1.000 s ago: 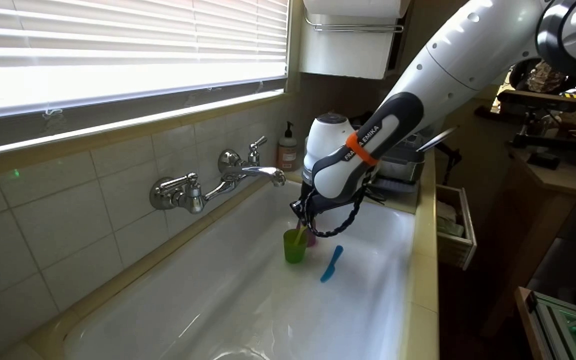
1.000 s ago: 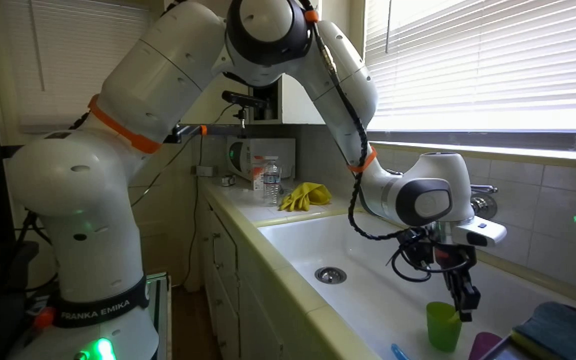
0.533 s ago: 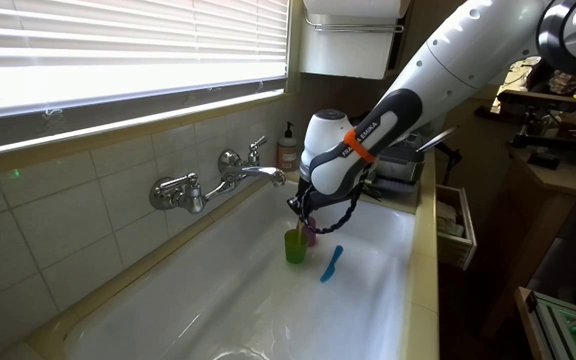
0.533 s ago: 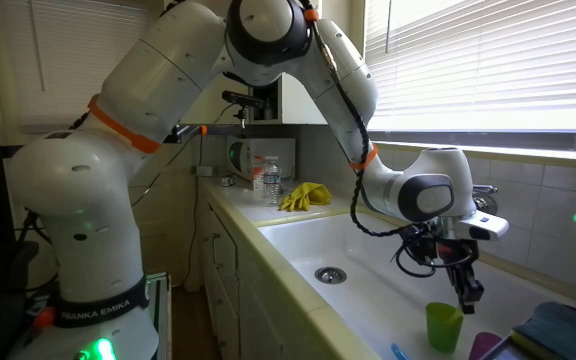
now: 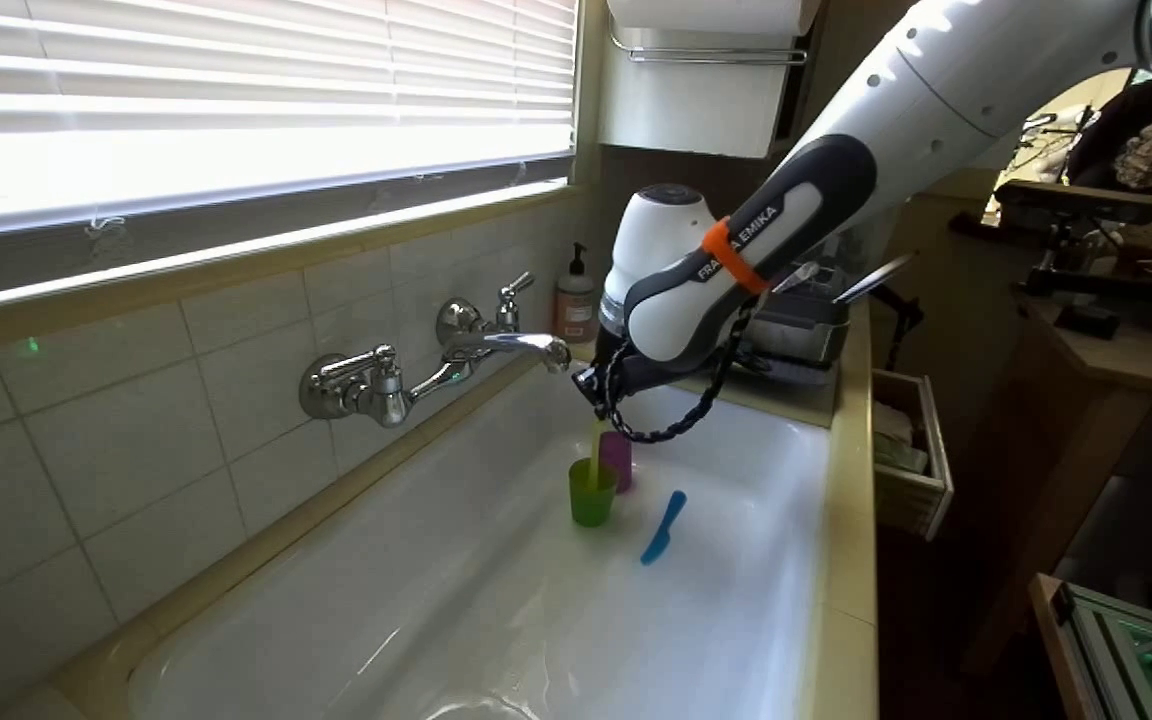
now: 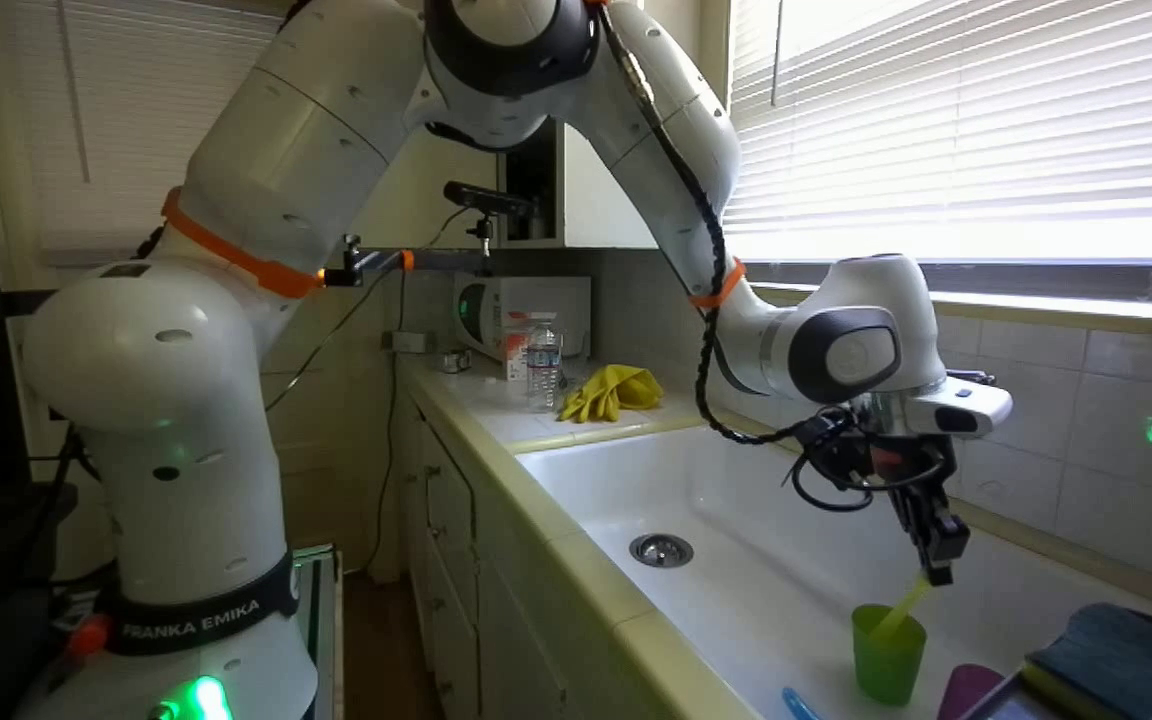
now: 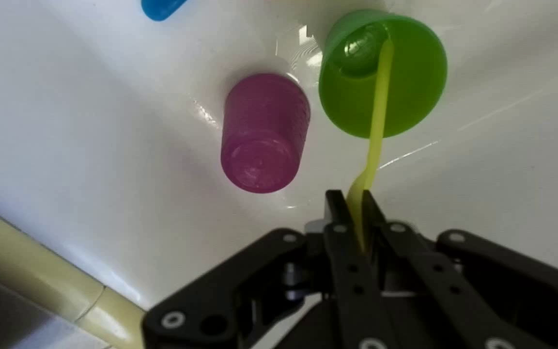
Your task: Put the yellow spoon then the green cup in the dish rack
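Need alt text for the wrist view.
The gripper holds the yellow spoon by its wider end, the other end inside the green cup. Beside that, in the white sink, a purple cup shows its closed bottom; part of a blue utensil is at the top edge.

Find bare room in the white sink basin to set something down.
Bare: the sink basin between the round metal drain and the green plastic tumbler. Crowded: around that tumbler: upturned magenta plastic cup and bright blue plastic utensil near it, slim yellow spoon in the black gripper reaching inside.
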`<state>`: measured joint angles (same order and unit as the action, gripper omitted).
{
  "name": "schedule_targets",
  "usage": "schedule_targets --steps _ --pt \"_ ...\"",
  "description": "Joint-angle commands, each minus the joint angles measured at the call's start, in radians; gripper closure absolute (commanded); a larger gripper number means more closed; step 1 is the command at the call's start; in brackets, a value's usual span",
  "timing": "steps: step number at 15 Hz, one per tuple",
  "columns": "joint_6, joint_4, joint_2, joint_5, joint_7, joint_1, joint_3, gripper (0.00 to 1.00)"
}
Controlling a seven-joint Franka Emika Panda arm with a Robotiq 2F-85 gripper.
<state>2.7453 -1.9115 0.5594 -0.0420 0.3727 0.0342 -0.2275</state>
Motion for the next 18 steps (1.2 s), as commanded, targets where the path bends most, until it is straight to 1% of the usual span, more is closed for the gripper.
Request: schedule_targets --steps 1,4,7,11,14,18 --pt "-0.008 -0.113 -0.134 -0.024 0.006 -0.038 -0.042 0.98" --pt "-0.014 -0.171 -0.229 -0.076 0.037 -0.068 -0.092 0.98" --pt "-0.024 -0.223 -0.321 -0.131 0.061 -0.070 -0.121 0.98" --pt "-0.057 -0.278 -0.439 -0.248 0.130 -0.059 -0.142 0.98" --pt "-0.077 -0.309 -0.523 -0.360 0.235 -0.031 -0.136 0.98" --pt "-0.079 -0.356 -0.633 -0.503 0.374 0.041 -0.091 0.98"
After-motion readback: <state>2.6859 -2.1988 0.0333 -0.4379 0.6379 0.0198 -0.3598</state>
